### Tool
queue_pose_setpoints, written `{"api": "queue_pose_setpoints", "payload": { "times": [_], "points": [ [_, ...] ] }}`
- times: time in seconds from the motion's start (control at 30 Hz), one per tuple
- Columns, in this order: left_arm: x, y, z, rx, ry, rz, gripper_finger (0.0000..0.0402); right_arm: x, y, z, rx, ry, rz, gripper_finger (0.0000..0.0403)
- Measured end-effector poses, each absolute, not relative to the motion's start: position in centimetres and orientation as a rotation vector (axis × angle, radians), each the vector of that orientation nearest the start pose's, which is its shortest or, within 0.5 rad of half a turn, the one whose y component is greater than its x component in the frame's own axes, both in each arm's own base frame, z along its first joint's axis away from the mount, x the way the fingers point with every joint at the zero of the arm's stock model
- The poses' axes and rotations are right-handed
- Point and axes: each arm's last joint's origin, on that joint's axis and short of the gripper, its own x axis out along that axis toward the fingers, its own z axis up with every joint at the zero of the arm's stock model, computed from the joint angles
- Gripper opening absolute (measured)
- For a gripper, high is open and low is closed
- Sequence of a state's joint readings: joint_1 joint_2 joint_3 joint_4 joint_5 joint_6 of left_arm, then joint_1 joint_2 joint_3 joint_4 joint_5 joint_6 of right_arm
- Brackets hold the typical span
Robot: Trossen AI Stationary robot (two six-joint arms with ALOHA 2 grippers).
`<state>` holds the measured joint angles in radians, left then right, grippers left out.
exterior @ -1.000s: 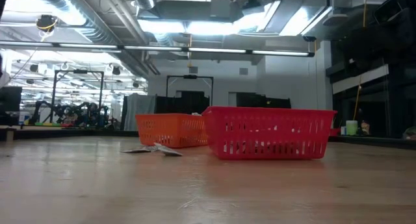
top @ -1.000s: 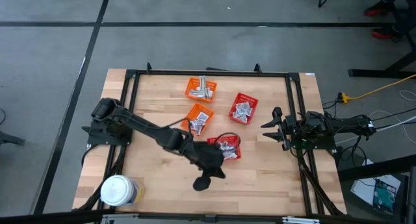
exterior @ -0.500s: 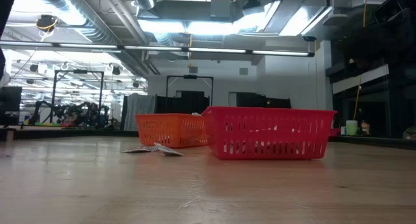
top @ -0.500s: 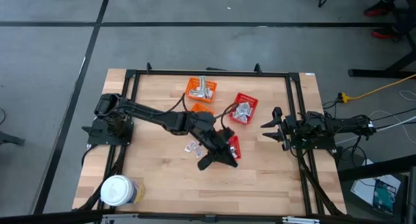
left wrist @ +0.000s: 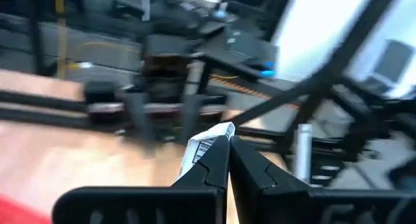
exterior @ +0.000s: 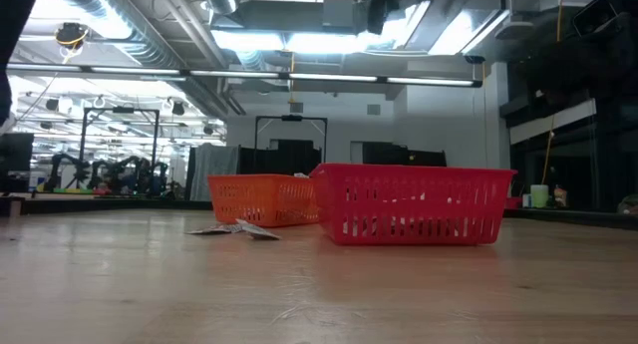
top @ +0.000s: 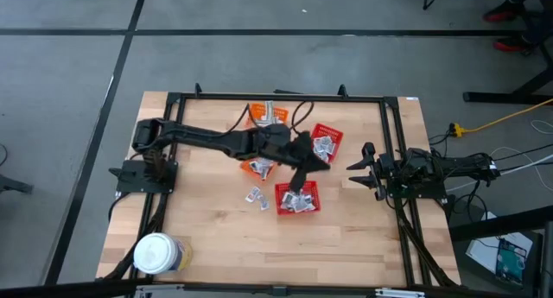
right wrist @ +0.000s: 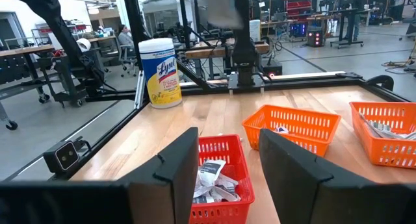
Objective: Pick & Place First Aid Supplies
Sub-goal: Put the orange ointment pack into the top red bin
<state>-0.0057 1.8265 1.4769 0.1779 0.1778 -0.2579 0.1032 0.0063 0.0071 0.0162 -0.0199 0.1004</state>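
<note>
Sachet in transit toward a basket.
At frame centre the left hand (top: 304, 151) is clamped on a sachet (left wrist: 209, 143) above the red baskets (top: 298, 197); release is judged next. At right, the right hand (top: 361, 169) waits, fingers apart.

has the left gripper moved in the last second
Yes. The left gripper, shut on a packet, has swung from the near side of the table toward the far side, now above the red basket.

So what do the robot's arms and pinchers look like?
Both arms are dark, nearly black, built from jointed sections with black cables along them. The left gripper has two slim, flat dark fingers tapering to points. The right gripper has two similar tapering dark fingers.
</note>
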Motion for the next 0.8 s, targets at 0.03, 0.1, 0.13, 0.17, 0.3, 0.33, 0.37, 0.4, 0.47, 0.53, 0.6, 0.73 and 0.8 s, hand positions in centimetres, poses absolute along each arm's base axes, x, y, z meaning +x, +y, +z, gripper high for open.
{"api": "queue_pose_setpoints", "payload": {
  "times": [0.03,0.1,0.13,0.17,0.3,0.33,0.37,0.4,0.47,0.53,0.6,0.73,0.8],
  "points": [
    [43.5,-0.2,30.9,-0.264,0.202,-0.14,0.0003,9.7,1.1,16.7,0.101,-0.011,0.124,0.0163],
    [44.1,0.9,29.7,-0.258,0.224,-0.088,0.0003,9.7,1.1,16.7,0.101,-0.011,0.124,0.0163],
    [44.4,1.4,29.0,-0.258,0.237,-0.059,0.0003,9.7,1.1,16.7,0.101,-0.011,0.124,0.0163],
    [44.7,1.9,28.4,-0.257,0.244,-0.024,0.0003,9.7,1.1,16.7,0.101,-0.011,0.124,0.0163],
    [45.2,3.9,26.6,-0.252,0.28,0.111,0.0003,9.7,1.1,16.7,0.101,-0.011,0.124,0.0163],
    [45.3,4.5,26.3,-0.251,0.289,0.139,0.0003,9.7,1.1,16.7,0.101,-0.011,0.124,0.0163],
    [45.4,5.1,25.8,-0.251,0.29,0.165,0.0003,9.7,1.1,16.7,0.101,-0.011,0.124,0.0163],
    [45.5,5.7,25.3,-0.254,0.302,0.19,0.0003,9.7,1.1,16.7,0.101,-0.011,0.124,0.0163],
    [45.7,6.7,23.8,-0.276,0.341,0.222,0.0003,9.7,1.1,16.7,0.101,-0.011,0.123,0.0163],
    [45.9,7.7,22.6,-0.321,0.365,0.243,0.0003,9.7,1.1,16.7,0.101,-0.011,0.124,0.0163],
    [46.3,8.3,21.6,-0.355,0.369,0.23,0.0003,9.7,1.1,16.7,0.101,-0.011,0.124,0.0163],
    [47.5,9.0,20.0,-0.364,0.395,0.165,0.0003,9.7,1.1,16.7,0.101,-0.011,0.124,0.0163],
    [48.0,9.0,19.4,-0.359,0.403,0.139,0.0003,9.7,1.1,16.7,0.101,-0.011,0.123,0.0163]
  ]
}}
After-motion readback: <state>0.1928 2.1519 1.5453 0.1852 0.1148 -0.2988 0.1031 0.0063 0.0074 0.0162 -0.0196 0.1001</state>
